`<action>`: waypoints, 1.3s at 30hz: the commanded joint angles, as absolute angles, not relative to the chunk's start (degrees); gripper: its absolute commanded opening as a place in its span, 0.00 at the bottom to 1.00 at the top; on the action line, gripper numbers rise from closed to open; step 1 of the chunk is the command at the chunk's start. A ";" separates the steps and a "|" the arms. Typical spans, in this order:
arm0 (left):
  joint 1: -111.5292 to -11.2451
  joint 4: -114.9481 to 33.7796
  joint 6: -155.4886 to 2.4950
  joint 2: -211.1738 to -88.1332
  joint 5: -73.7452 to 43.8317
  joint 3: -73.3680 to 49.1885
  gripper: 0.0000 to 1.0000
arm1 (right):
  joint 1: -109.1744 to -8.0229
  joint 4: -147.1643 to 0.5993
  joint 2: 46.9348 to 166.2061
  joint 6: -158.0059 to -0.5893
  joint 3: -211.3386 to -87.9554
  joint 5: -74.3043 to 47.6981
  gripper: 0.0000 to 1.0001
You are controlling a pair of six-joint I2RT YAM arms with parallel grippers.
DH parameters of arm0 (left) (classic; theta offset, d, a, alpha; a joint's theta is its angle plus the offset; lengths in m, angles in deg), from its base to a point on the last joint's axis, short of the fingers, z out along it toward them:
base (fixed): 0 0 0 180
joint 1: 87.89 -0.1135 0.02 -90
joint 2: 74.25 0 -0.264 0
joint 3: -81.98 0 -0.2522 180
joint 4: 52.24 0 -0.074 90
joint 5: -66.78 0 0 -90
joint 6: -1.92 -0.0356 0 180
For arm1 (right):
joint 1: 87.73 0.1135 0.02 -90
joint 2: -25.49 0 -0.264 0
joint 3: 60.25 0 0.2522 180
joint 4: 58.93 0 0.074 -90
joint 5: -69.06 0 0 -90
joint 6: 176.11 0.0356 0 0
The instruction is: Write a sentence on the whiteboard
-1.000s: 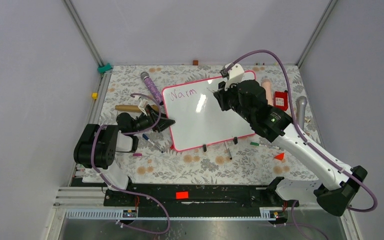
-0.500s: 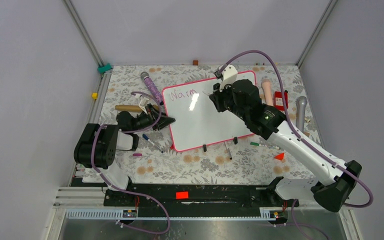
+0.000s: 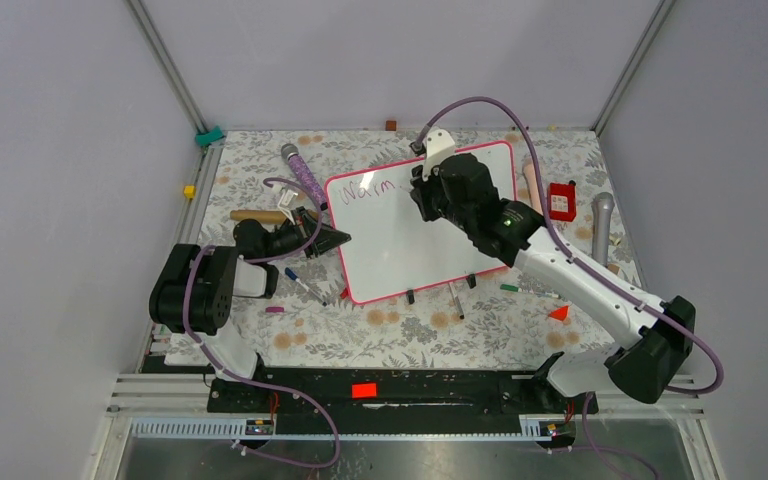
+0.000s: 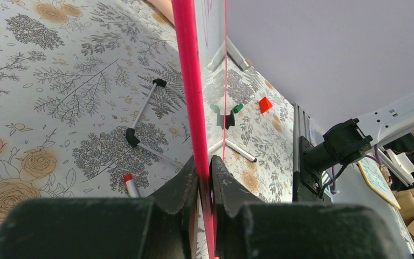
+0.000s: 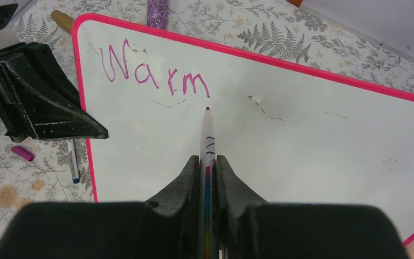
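Observation:
The whiteboard (image 3: 410,235) lies at the table's middle, white with a pink frame. It also shows in the right wrist view (image 5: 312,151). The sentence (image 5: 153,75) reads "Warm" in purple-pink letters at the board's top left, also seen from the top view (image 3: 370,190). My right gripper (image 5: 207,162) is shut on a white marker (image 5: 208,135) whose tip sits just below and right of the "m". My left gripper (image 4: 205,167) is shut on the board's pink left edge (image 4: 188,81); in the top view the left gripper (image 3: 335,240) sits at that edge.
Loose markers (image 3: 305,288) lie left of and below the board. A glittery purple tube (image 3: 305,180) and a wooden handle (image 3: 258,215) lie at its upper left. A red box (image 3: 561,200) and other tools sit at the right. A red triangle (image 3: 559,313) lies at the lower right.
My right gripper has moved left across the board with the marker, from the board's upper right part to just after the "m". The left gripper has closed on the edge.

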State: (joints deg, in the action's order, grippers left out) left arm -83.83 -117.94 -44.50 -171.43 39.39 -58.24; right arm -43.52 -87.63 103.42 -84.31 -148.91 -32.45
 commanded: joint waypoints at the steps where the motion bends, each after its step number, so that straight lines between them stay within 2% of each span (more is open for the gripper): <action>1: -83.67 -122.86 -47.65 -172.00 40.58 -56.54 0.00 | -43.14 -86.67 104.56 -84.95 -153.22 -34.60 0.00; 39: -83.67 -122.84 -48.76 -171.38 40.17 -57.28 0.00 | -43.12 -87.08 114.04 -88.24 -158.95 -39.00 0.00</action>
State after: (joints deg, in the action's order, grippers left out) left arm -83.83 -117.94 -44.46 -171.61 39.41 -58.09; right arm -43.50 -87.63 113.10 -86.82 -156.18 -36.10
